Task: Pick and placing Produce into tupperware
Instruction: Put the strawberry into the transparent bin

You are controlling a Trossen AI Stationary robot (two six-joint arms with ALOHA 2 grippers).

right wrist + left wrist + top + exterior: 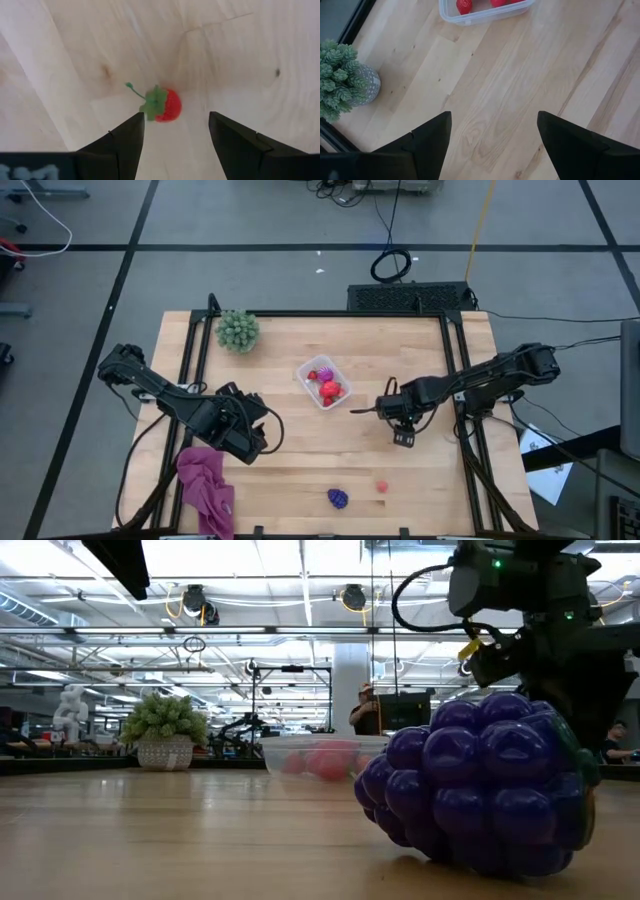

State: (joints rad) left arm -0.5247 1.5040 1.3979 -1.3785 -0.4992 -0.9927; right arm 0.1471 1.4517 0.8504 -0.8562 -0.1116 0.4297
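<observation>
- High view shows the tupperware (324, 382) near the middle of the tabletop (300, 470), already holding several red and pink pieces of produce.
- Two pieces lie loose near the front edge: a purple grape cluster (338, 498) and, just to its right, a small round pink piece.
- The right gripper (404, 438) hangs between the container and those loose pieces, pointing down at the wood. Its wrist camera shows the jaws partly open and empty, with a strawberry (165, 105) lying on its side between and ahead of them, green cap and stem turned away.
- The left gripper (262, 442) waits at the left side of the tabletop, just above a magenta cloth (207, 485); its jaws are wider apart and hold nothing. A spiky green plant (238, 330) stands at the back left corner.
- Risk: the strawberry is tiny and rounded, so if the jaws close off-centre it will likely squirt sideways or roll instead of being caught.
- Risk: coming down too low would probably jam the fingertips into the wood; stopping too high would pinch only the soft cap.
- Risk: a weak hold could drop the berry on the way to the container, whose rim is narrow and already crowded inside.
</observation>
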